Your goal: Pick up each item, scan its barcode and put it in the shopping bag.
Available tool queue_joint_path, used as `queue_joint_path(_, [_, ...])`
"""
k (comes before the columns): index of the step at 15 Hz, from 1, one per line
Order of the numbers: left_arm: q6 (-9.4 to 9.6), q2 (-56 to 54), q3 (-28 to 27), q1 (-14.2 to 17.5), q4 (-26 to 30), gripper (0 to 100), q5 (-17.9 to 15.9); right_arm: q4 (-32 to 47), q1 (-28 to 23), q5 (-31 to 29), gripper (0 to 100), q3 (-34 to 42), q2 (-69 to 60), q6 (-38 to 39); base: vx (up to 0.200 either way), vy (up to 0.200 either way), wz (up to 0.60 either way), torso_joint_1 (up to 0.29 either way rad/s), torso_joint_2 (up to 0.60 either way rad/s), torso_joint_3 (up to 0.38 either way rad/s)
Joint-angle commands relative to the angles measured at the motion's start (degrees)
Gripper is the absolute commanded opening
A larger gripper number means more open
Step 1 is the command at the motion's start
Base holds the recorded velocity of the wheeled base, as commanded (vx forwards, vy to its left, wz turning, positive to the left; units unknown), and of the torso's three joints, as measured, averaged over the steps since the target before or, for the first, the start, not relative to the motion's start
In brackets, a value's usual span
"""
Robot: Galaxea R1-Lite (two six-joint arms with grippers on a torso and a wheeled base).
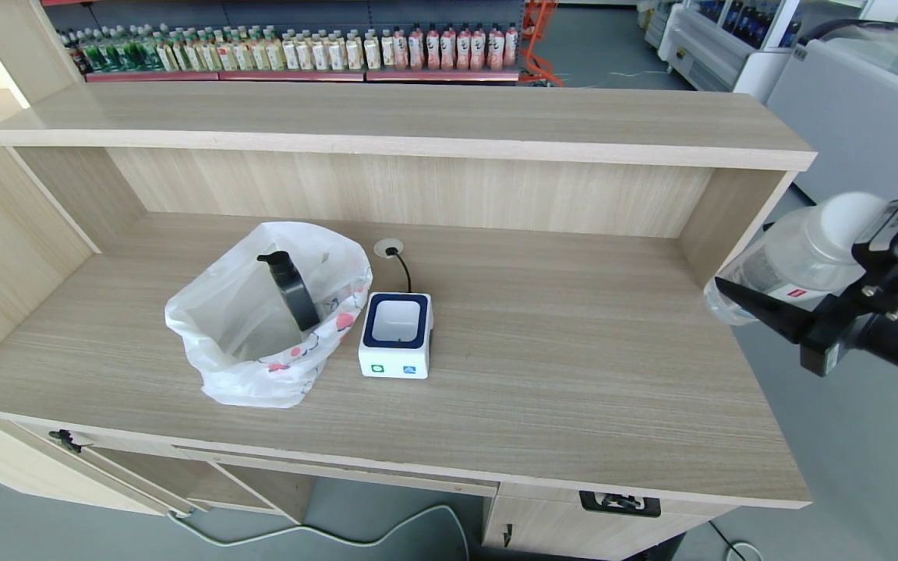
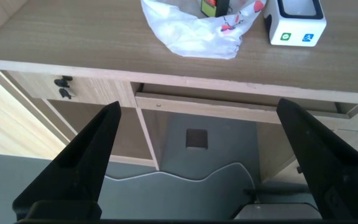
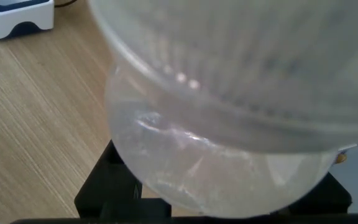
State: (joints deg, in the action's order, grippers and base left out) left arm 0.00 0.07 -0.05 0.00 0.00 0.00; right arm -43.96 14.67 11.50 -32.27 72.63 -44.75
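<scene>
Bag (image 1: pixel 262 382) left of scanner (image 1: pixel 396 336) (bottle (image 1: pixel 788 261) far right).

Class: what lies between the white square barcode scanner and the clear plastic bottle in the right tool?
Only bare wood-grain countertop, from the white square scanner to the clear plastic bottle; the head view shows it.

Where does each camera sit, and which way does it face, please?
Head view: on the robot's head, looking forward and down at the counter, bag and scanner; the right gripper holds a clear bottle at the right edge.
Left wrist view: on the left wrist, before the counter, facing its front edge between the open left gripper's fingers.
Right wrist view: on the right wrist, looking down past its gripper and the bottle at the counter.
Shared: all three show the scanner; head and left wrist views share the bag.
</scene>
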Motion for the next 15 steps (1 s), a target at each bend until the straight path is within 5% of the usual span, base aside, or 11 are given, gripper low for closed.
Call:
queue_joint_path(1, [0.0,0.0,0.0,0.0,0.0,100,0.0,-0.1,0.0,0.0,0,-0.2,-0.1,-0.2,0.0,0.0,0.0,0.0,0.0,0.0])
queue_joint_path(5, [0.0,0.0,0.0,0.0,-0.1,100,0.0,-0.1,0.0,-0.1,0,-0.2,-0.2,-0.4,0.0,0.0,0.0,0.0,0.0,0.0])
queue_joint_path(15, [0.0,0.0,0.0,0.0,0.0,100,0.0,-0.1,2.3,5.6,0,-10.4,9.2,-0.4,0.0,0.2,0.0,0.002,0.0,0.004])
